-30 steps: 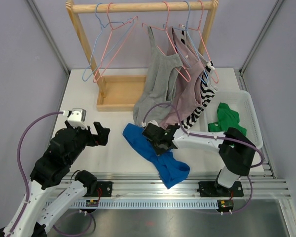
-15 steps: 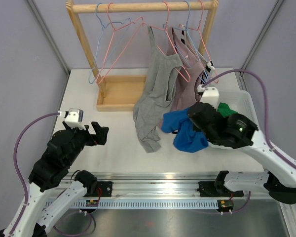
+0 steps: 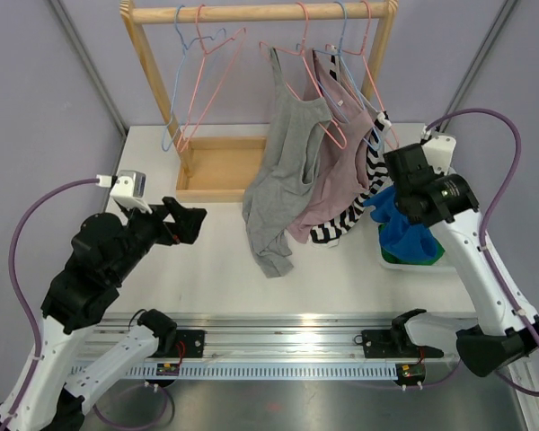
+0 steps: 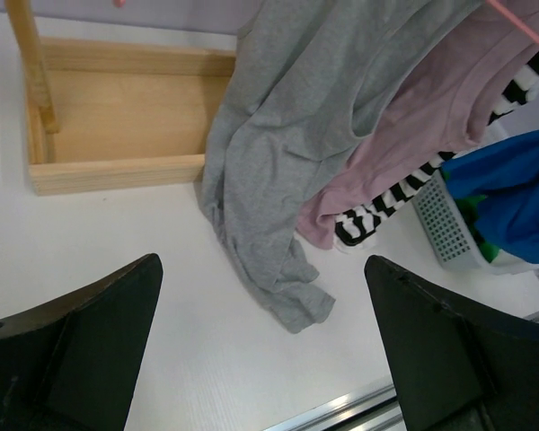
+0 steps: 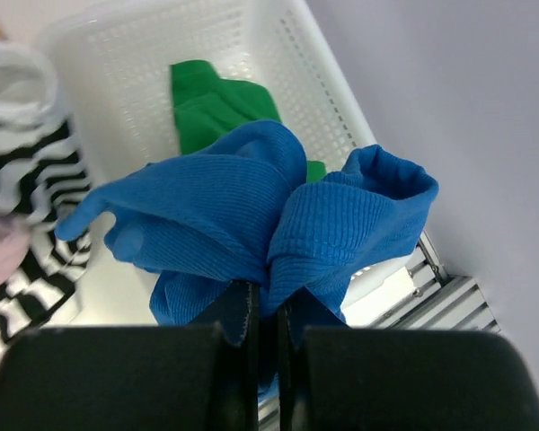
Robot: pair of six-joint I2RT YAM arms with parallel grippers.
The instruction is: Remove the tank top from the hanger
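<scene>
Whereas a second ago the blue tank top (image 5: 251,215) lay spread on the table under the right gripper (image 5: 264,310), it now hangs bunched from that gripper's fingers, which are clamped together on a fold of the cloth. The arm has carried it up and across, so the garment sags just below and ahead of the fingers, over the white basket (image 5: 278,54). A green garment (image 5: 220,103) lies in the basket just beyond it. I judge the removal done for this top and the drop-off all but reached. Parting the fingers should let it fall in, though the cloth hangs close to the basket's near rim and might slide out. To the gripper's left, the striped top (image 3: 359,193), pink top (image 3: 337,171) and grey tank top (image 3: 287,171) are on hangers on the wooden rack (image 3: 251,11). The left gripper (image 4: 260,261), fingers spread wide and holding nothing, faces the grey one's hem, which trails on the table ahead of it.
</scene>
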